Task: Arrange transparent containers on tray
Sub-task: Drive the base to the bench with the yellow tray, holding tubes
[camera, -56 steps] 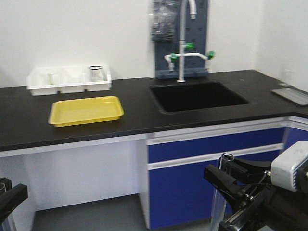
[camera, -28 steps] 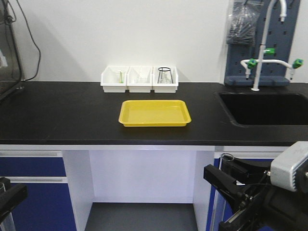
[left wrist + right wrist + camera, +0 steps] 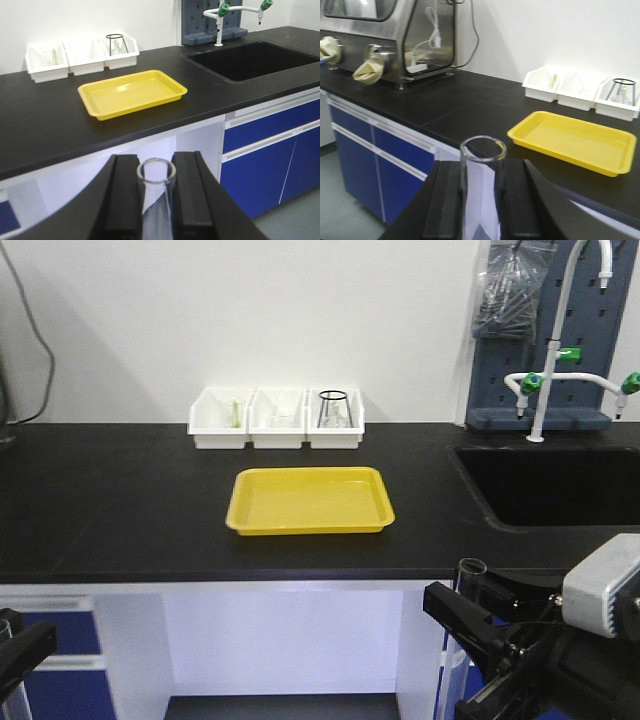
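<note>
Now that the base has swung round, the yellow tray (image 3: 310,529) sits at my twelve o'clock rather than ten, so I judge the approach lined up. My left gripper (image 3: 156,192) clamps the left tube (image 3: 156,212) upright and my right gripper (image 3: 481,212) clamps the right tube (image 3: 481,185), both at six, short of the counter (image 3: 120,510).

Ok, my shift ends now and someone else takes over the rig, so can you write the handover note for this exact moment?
Grippers: the left gripper is shut on the left test tube, held upright. The right gripper is shut on the right test tube, also upright.
Things: the yellow tray lies on the black counter in front of the white bins, with nothing in it.
Done: both tubes are in hand.
Left: carry each tube to the tray and set it down there.
</note>
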